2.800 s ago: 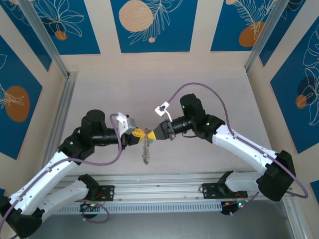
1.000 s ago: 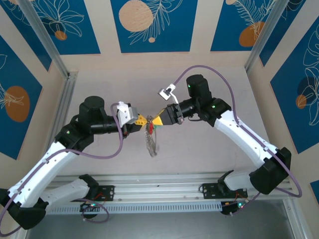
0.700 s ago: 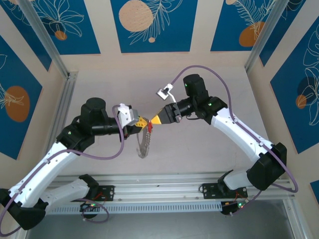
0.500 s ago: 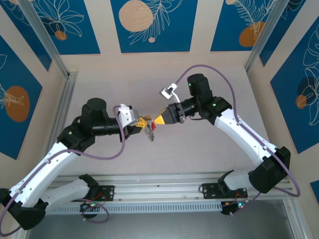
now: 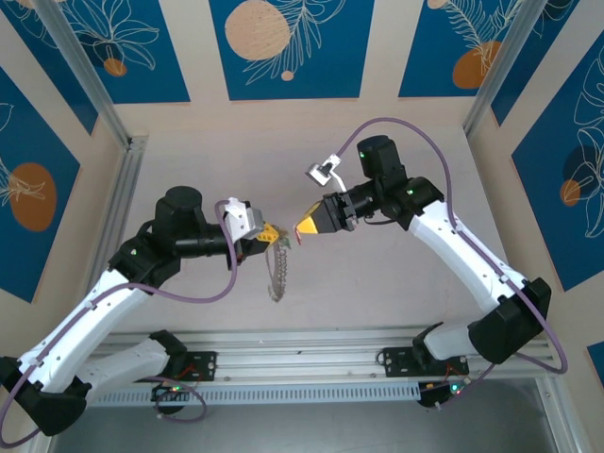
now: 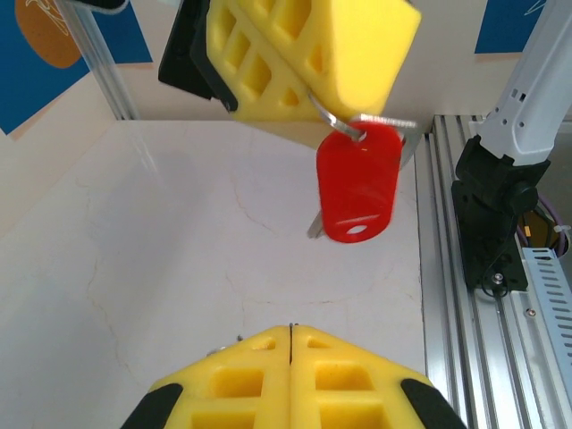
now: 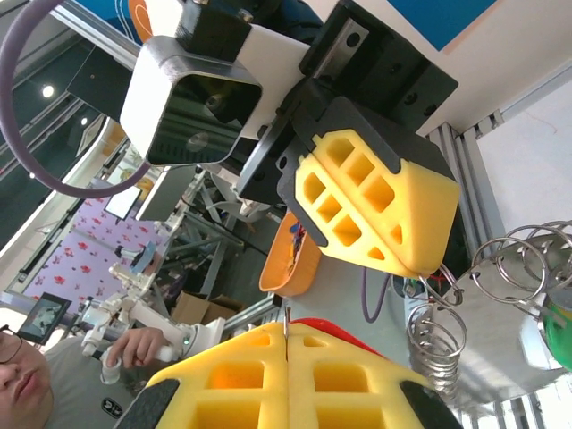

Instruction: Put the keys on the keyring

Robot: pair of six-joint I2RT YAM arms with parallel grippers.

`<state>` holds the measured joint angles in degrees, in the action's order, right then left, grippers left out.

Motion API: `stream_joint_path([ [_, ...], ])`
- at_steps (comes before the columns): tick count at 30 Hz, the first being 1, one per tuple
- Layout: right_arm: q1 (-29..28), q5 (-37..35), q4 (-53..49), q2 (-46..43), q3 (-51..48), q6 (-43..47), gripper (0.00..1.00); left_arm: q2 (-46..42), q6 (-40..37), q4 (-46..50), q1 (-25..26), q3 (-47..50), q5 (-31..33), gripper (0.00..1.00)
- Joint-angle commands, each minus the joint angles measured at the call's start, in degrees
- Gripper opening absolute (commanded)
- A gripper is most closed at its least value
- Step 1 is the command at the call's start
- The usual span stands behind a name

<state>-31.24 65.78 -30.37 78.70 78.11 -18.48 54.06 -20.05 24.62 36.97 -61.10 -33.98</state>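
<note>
In the top view my left gripper [image 5: 273, 232] is shut on the top of the keyring [image 5: 276, 274], a grey chain of wire loops that hangs down from its yellow fingers above the table. My right gripper [image 5: 301, 227] faces it a short gap away, shut on the small wire ring of the red-headed key [image 5: 298, 242]. The left wrist view shows the key [image 6: 357, 189] dangling under the right fingers [image 6: 304, 54]. In the right wrist view the keyring's loops [image 7: 436, 332] and its green tag [image 7: 561, 327] hang from the left fingers [image 7: 375, 201].
The pale table [image 5: 377, 283] lies below both arms. An aluminium rail [image 5: 121, 203] runs along the left side and another rail [image 5: 311, 363] along the near edge. Patterned blue wall panels [image 5: 283, 47] close off the back and sides.
The two grippers were tip to tip; now the right one has moved up and a little to the right with the key. The chain, bunched up half a second ago, hangs straight from the left gripper.
</note>
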Motion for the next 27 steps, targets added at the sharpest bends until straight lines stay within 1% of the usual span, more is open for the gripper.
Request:
stream_joint_path([
  [1, -1.2, 1.7, -5.2, 2.3, 1.6, 3.1, 0.00, -0.7, -0.4, -2.7, 0.0, 0.1, -1.8, 0.00],
  [14, -4.4, 0.6, -10.4, 7.3, 3.9, 6.1, 0.00, -0.8, -0.2, -3.0, 0.0, 0.5, -1.2, 0.00],
  [27, -3.9, -0.7, -12.1, 9.2, 3.5, 6.4, 0.00, -1.2, 0.1, -3.2, 0.0, 0.7, -1.9, 0.00],
])
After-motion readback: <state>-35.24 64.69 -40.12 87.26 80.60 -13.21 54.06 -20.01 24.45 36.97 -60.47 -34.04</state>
